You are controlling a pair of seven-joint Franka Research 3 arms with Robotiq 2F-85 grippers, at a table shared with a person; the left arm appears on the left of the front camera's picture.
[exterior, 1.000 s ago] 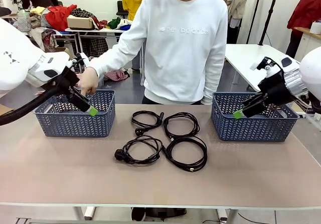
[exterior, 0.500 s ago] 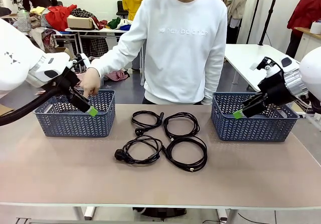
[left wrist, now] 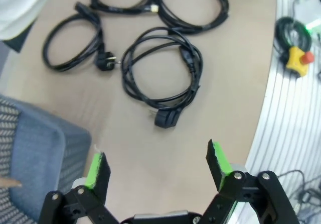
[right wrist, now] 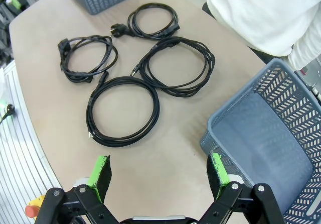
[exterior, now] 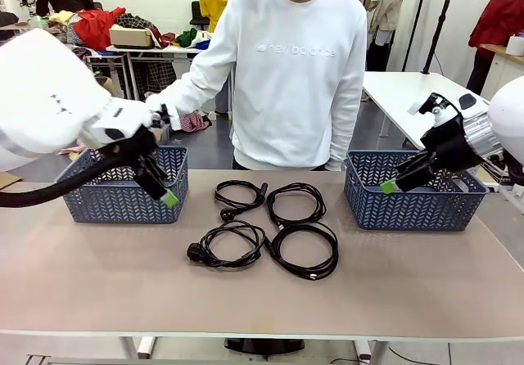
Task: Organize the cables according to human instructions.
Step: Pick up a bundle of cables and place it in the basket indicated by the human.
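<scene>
At the worktop's (exterior: pixel 123 299) left end, my open left fingers (exterior: pixel 169 198) are still by the basket (exterior: pixel 106 201), just starting toward the cables (left wrist: pixel 168 118), ready to pick; right fingers (exterior: pixel 388 187) also open.

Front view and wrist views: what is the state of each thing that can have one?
left pincer, open, holding nothing
right pincer, open, holding nothing
left basket, upright, inside partly hidden
right basket, empty
cables, all four coiled, outside the baskets
</scene>
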